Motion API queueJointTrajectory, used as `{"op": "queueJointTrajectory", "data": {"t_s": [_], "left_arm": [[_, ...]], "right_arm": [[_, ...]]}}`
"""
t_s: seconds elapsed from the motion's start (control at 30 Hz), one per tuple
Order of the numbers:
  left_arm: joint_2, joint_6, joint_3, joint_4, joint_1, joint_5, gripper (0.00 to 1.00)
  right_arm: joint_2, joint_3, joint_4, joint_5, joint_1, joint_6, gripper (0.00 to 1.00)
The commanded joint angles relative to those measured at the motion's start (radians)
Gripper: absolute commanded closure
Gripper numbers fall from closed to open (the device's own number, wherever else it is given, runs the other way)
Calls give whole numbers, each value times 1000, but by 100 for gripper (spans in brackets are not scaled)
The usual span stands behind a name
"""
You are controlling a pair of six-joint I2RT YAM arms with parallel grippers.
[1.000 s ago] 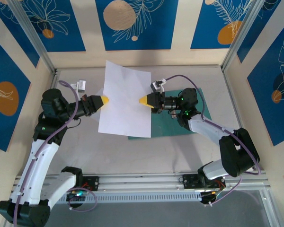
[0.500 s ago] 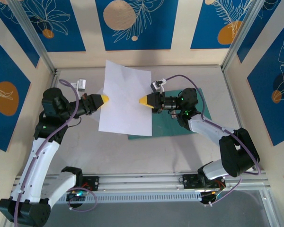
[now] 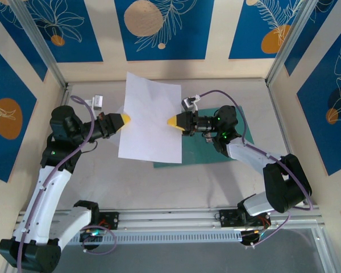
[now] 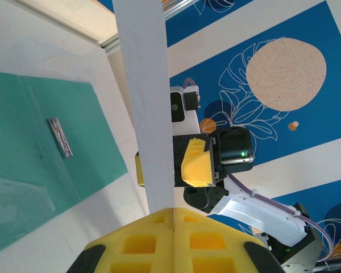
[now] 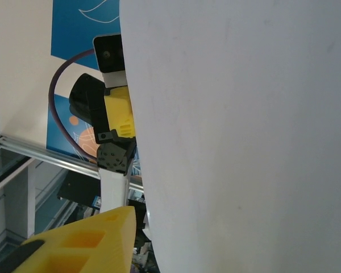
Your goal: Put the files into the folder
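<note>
A thin white rectangular paper sheet (image 3: 150, 122) is held up off the pale grey table (image 3: 159, 187), spanned between the two arms. The left gripper (image 3: 125, 120) has the sheet's left edge; in the left wrist view its yellow foam-padded fingers (image 4: 131, 247) are pressed flat together with the paper's edge caught in the seam between them, so it is clenched on the sheet. The right gripper (image 3: 171, 121) meets the opposite edge. From the left wrist camera, one of its yellow pads shows on each side of the sheet, so its jaws straddle the paper, but I cannot tell whether they are pinching it or standing just clear. The flat teal-green card folder (image 3: 207, 154) lies on the table beneath the right arm, opened out — its small silver metal clip (image 4: 59, 137) faces up on the inner leaf. From above, the sheet's lower right corner overlaps the folder's left part, while most of the sheet hangs over bare table to the folder's left, so the sheet is not yet in the folder.
</note>
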Motion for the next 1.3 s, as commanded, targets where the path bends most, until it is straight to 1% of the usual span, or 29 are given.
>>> {"op": "queueJointTrajectory", "data": {"t_s": [0.0, 0.1, 0.23, 0.27, 0.33, 0.4, 0.43, 0.5, 0.57, 0.63, 0.77, 0.87, 0.93, 1.1, 1.27], "left_arm": [[-15, -2, -19, 20, 12, 16, 100], [-19, 2, -26, 18, 13, 17, 100], [-25, 15, -23, 6, 16, 18, 99], [-26, 18, -24, 2, 19, 17, 87], [-28, 27, -23, 1, 22, 10, 71], [-33, 56, -23, -20, 22, -14, 46], [-37, 77, -20, -46, 23, -38, 37], [-39, 122, -16, -91, 24, -77, 25], [-40, 175, -10, -151, 25, -131, 10], [-43, 229, -11, -201, 24, -180, 0], [-37, 305, -53, -233, 23, -265, 0], [-15, 314, -129, -161, 21, -277, 0], [12, 305, -183, -93, 17, -268, 0], [90, 315, -245, -29, -11, -305, 0], [152, 317, -283, 21, -36, -309, 2]], "right_arm": [[-14, -3, -17, 8, -2, -25, 67], [-25, 0, -60, 11, 1, -54, 71], [-55, 14, -168, 11, 3, -125, 78], [-63, 19, -191, 10, 0, -140, 80], [-76, 29, -240, 5, -4, -176, 88], [-102, 48, -344, 6, -9, -252, 91], [-123, 64, -433, 12, -12, -312, 91], [-162, 104, -622, 36, -19, -436, 93], [-201, 164, -834, 69, -34, -575, 95], [-226, 224, -1026, 115, -59, -698, 95], [-240, 360, -1369, 213, -92, -992, 93], [-200, 478, -1558, 304, -95, -1159, 93], [-145, 567, -1656, 338, -93, -1233, 92], [10, 748, -1791, 394, -91, -1387, 93], [139, 859, -1838, 384, -93, -1499, 94]]}}
